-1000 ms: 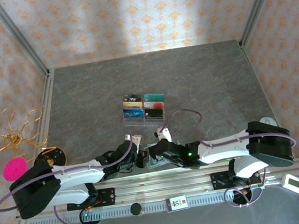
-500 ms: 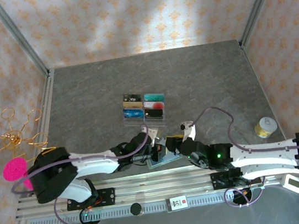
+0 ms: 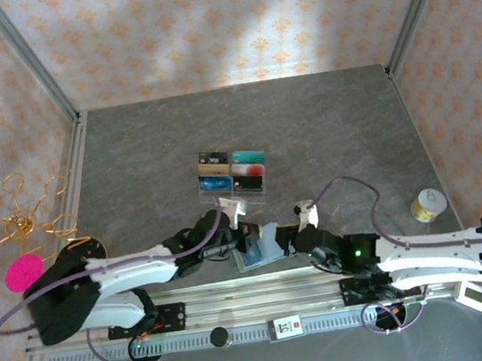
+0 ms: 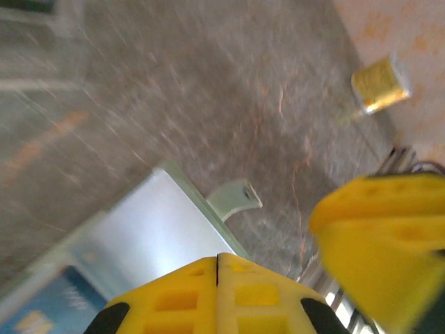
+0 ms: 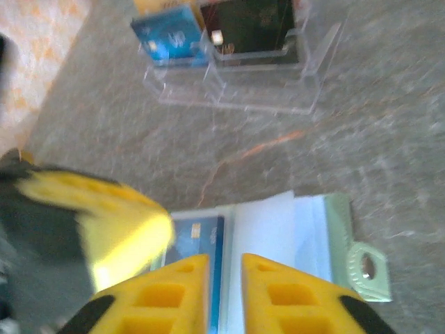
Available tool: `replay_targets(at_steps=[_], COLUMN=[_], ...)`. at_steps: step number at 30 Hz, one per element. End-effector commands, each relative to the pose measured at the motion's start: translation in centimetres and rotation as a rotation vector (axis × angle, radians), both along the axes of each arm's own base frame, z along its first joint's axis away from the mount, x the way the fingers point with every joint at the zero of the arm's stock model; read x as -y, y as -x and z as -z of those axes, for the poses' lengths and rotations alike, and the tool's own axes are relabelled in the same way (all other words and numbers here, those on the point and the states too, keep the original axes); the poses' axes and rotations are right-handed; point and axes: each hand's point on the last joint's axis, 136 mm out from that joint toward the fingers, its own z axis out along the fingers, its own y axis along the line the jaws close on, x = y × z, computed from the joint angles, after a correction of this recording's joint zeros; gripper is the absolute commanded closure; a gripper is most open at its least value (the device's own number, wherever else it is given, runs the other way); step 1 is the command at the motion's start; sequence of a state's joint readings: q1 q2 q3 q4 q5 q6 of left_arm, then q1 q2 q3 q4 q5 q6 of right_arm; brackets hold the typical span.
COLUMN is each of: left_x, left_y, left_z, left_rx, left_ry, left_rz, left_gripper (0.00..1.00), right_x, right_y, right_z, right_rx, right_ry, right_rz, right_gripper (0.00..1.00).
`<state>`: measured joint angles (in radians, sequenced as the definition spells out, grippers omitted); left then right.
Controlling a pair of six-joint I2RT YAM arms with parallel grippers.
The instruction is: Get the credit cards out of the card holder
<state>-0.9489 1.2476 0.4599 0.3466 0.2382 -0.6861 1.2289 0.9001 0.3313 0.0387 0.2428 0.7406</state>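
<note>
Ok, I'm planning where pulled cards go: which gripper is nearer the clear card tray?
Left. The left gripper sits just on the near side of the clear card tray. The right gripper is farther back toward the rail, over the card holder.

Shows a grey, stone-veined table (image 3: 324,133) with a metal rail (image 3: 267,298) bolted along its near edge. Carries near the middle a clear plastic tray (image 3: 233,174) of colourful cards standing in two rows, and nearer the rail, apart from the tray, the card holder (image 3: 260,251), opened out pale green with a blue card in a pocket and a snap tab sticking out at one end. Holds besides a small gold tin (image 3: 427,205) by the right edge, well apart from both, and a dark, gold-rimmed disc (image 3: 85,252) at the left edge.
</note>
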Motion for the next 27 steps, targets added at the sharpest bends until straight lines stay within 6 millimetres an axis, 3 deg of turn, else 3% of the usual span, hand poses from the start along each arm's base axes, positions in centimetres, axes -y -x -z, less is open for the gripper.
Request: replay_targets(at_steps=[1,4,8,15,17,20,23,27], left_x=[-3.2,-4.4,-4.7,-4.9,-5.3,-5.3,-4.9,-4.2], left_y=[-0.1,0.4,1.2,0.9,0.6,0.5,0.7,1.5], left_z=[1.3,1.9,3.1,5.7,6.0,5.5,4.3,3.9], left_rx=[0.014,0.007,-0.02,-0.048,-0.049,-0.029,-0.014,-0.017], left_ry=[-0.096,-0.103,-0.099,-0.16,-0.169,-0.167,-0.141,-0.096], left_rz=[-0.07,-0.086,-0.067,-0.06,-0.071,-0.064,-0.038,-0.007], left_gripper=[1.0,1.0,1.0,1.0,1.0,1.0,1.0,1.0], right_x=[-3.7,-5.3,-5.5,-1.7,-0.5,-0.2,-2.1,-5.2], right_y=[0.5,0.2,-0.2,-0.9,-0.9,-1.1,-1.2,-0.6], right_z=[-1.4,0.0,3.0,8.6,9.4,8.8,5.9,2.6], right_rx=[-0.009,-0.063,-0.135,-0.248,-0.259,-0.246,-0.174,-0.134], right_ry=[-0.034,-0.012,0.048,0.175,0.209,0.207,0.16,0.057], right_rz=[-0.167,-0.216,-0.205,-0.039,0.007,0.026,-0.042,-0.169], right_gripper=[0.89,0.9,0.93,0.96,0.97,0.96,0.95,0.85])
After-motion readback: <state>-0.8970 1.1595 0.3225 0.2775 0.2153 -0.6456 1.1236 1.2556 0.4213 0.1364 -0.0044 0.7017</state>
